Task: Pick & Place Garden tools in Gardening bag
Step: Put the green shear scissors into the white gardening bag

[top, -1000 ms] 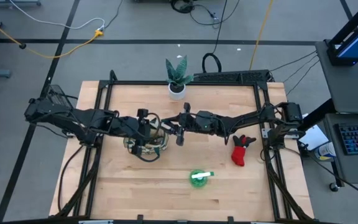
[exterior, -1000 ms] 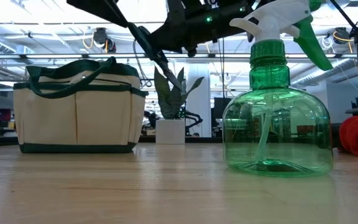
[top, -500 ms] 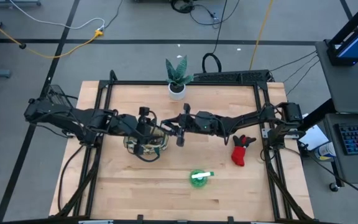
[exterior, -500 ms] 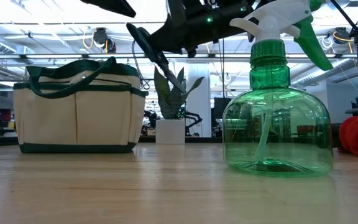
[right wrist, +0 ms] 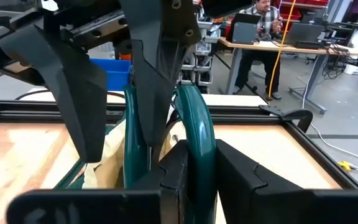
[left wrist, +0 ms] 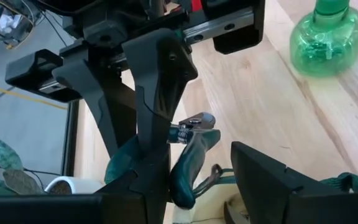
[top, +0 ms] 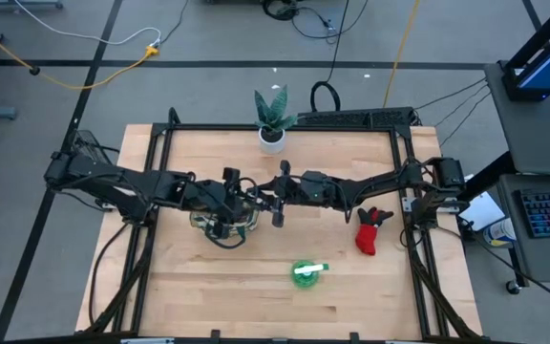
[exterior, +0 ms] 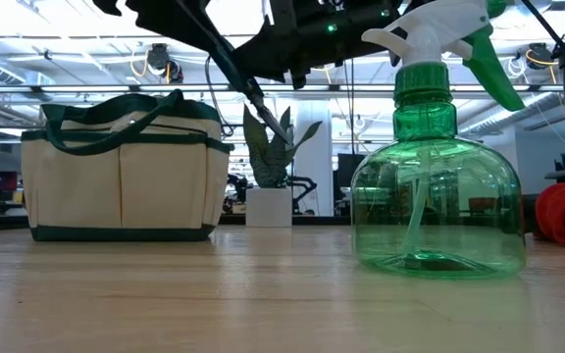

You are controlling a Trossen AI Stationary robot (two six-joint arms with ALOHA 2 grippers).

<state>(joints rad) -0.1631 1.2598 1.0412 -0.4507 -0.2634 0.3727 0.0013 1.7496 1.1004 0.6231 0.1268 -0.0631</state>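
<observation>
The cream gardening bag (top: 220, 225) with dark green trim stands upright at mid table and shows at the left of the low view (exterior: 121, 172). My right gripper (top: 273, 201) is shut on the teal-handled pruning shears (right wrist: 201, 127) in the air beside the bag's right end; the dark blades (exterior: 251, 96) slant down. My left gripper (top: 235, 196) is open above the bag, its fingers on either side of a shears handle (left wrist: 191, 158). A red-black glove (top: 370, 229) lies at the right. My right gripper pinches one teal handle (right wrist: 202, 152) of the shears between its two fingers, coming level from the table's right. The shears are lifted clear, blades slanting down. My left gripper stands around the other handle (right wrist: 131, 146); whether its fingers touch it, I cannot tell.
A green spray bottle (top: 304, 271) stands near the front middle, large in the low view (exterior: 437, 196). A green plant in a white pot (top: 272, 122) stands at the far edge. A black frame (top: 285, 129) rims the table. A person (right wrist: 261, 17) sits at desks beyond.
My left gripper has moved toward the table's right, over the bag, up to the shears held by my right gripper. The shears have stayed in the air beside the bag's right end.
</observation>
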